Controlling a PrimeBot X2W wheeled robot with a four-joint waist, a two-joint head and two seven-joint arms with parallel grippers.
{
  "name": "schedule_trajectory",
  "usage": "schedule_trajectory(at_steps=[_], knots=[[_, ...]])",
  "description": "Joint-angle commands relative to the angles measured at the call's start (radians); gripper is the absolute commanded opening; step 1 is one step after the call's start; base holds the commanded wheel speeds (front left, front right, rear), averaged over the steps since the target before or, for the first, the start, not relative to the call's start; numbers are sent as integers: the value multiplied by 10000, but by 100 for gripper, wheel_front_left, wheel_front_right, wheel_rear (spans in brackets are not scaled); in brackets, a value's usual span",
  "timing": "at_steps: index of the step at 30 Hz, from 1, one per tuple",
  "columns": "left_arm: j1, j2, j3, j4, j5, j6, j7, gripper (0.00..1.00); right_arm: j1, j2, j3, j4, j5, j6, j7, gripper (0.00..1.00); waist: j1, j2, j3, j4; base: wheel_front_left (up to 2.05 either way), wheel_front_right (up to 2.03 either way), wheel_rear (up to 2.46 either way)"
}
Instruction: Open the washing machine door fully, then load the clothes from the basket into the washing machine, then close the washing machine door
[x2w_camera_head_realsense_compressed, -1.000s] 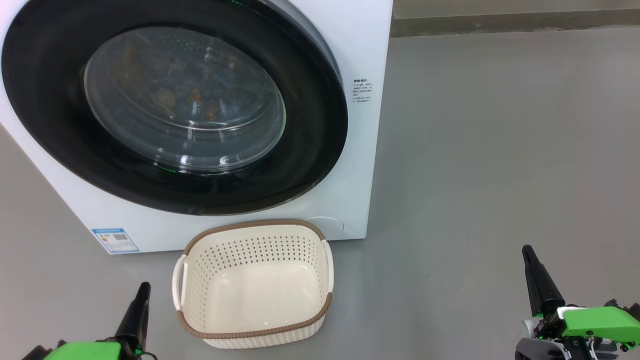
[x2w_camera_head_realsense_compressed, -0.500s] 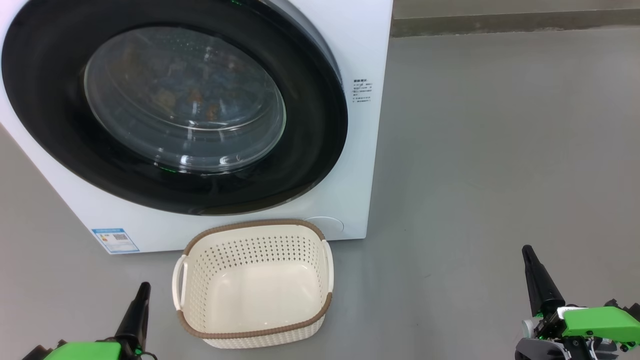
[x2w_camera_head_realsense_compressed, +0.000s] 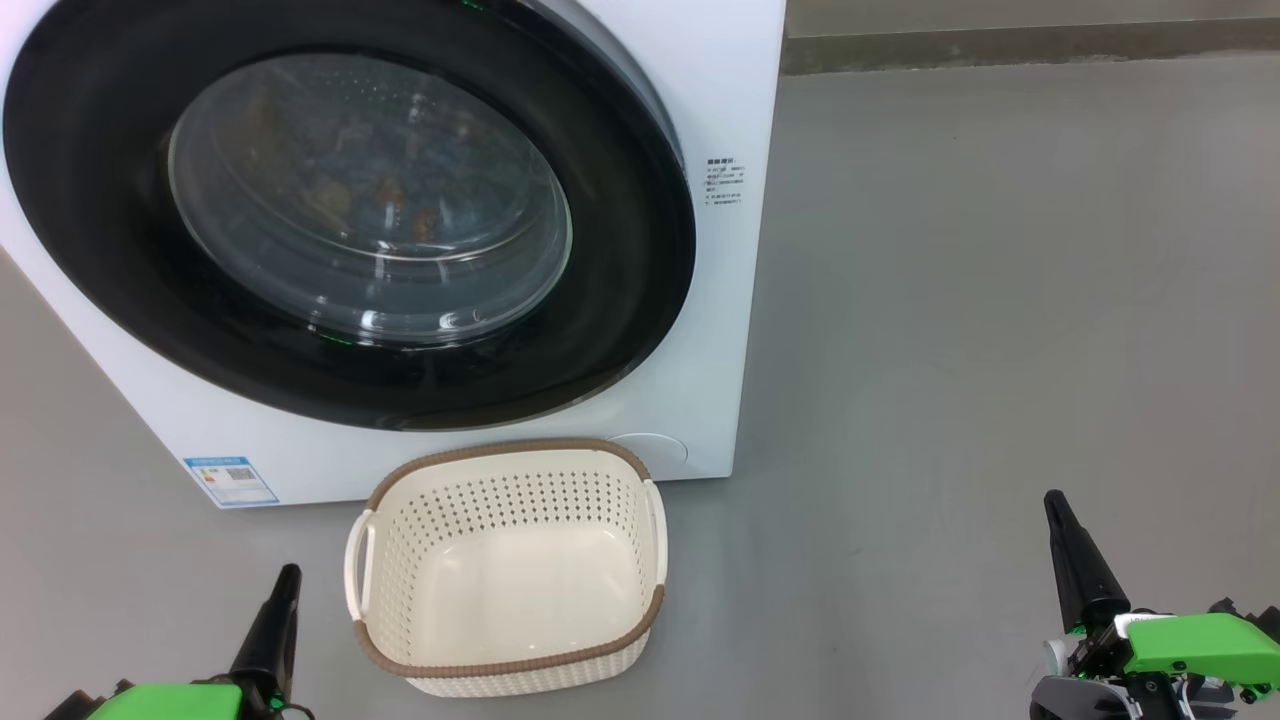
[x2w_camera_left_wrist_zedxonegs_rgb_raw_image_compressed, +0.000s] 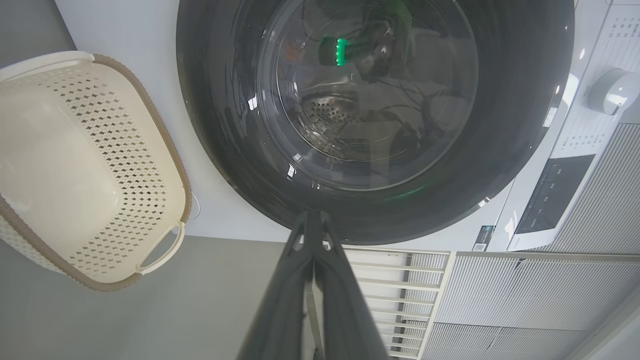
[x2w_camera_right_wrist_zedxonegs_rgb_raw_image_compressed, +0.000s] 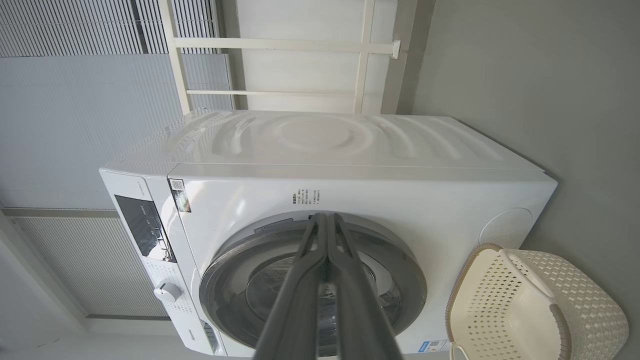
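The white washing machine (x2w_camera_head_realsense_compressed: 730, 90) stands ahead with its round black-ringed door (x2w_camera_head_realsense_compressed: 620, 260) lying flat against the front. Behind the glass, blue clothes (x2w_camera_head_realsense_compressed: 380, 190) with orange-brown prints lie in the drum. On the floor before the machine sits the cream basket (x2w_camera_head_realsense_compressed: 505, 565), with nothing inside. My left gripper (x2w_camera_head_realsense_compressed: 287, 575) is shut and holds nothing, low at the basket's left. Far to the basket's right, my right gripper (x2w_camera_head_realsense_compressed: 1052, 500) is shut and holds nothing. The left wrist view has the door (x2w_camera_left_wrist_zedxonegs_rgb_raw_image_compressed: 500, 150) and basket (x2w_camera_left_wrist_zedxonegs_rgb_raw_image_compressed: 90, 165); the right wrist view has the machine (x2w_camera_right_wrist_zedxonegs_rgb_raw_image_compressed: 350, 150) and basket (x2w_camera_right_wrist_zedxonegs_rgb_raw_image_compressed: 540, 305).
Grey floor (x2w_camera_head_realsense_compressed: 1000, 300) stretches to the right of the machine up to a wall base (x2w_camera_head_realsense_compressed: 1000, 45). Behind the machine stand a white slatted panel (x2w_camera_right_wrist_zedxonegs_rgb_raw_image_compressed: 75, 100) and a white frame (x2w_camera_right_wrist_zedxonegs_rgb_raw_image_compressed: 300, 45). The control panel (x2w_camera_right_wrist_zedxonegs_rgb_raw_image_compressed: 145, 225) and knob (x2w_camera_right_wrist_zedxonegs_rgb_raw_image_compressed: 167, 291) sit on the machine's top front.
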Motion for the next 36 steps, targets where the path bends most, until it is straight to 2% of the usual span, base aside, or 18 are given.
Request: schedule_trajectory(at_steps=[1, 36], knots=[[-413, 124, 352, -296, -71, -29, 63, 0, -81, -30, 221, -309, 35, 16, 76, 0, 0, 0, 0, 0, 0, 0, 0], [-413, 123, 351, -296, -72, -29, 61, 0, -81, -29, 222, -309, 36, 16, 75, 0, 0, 0, 0, 0, 0, 0, 0]])
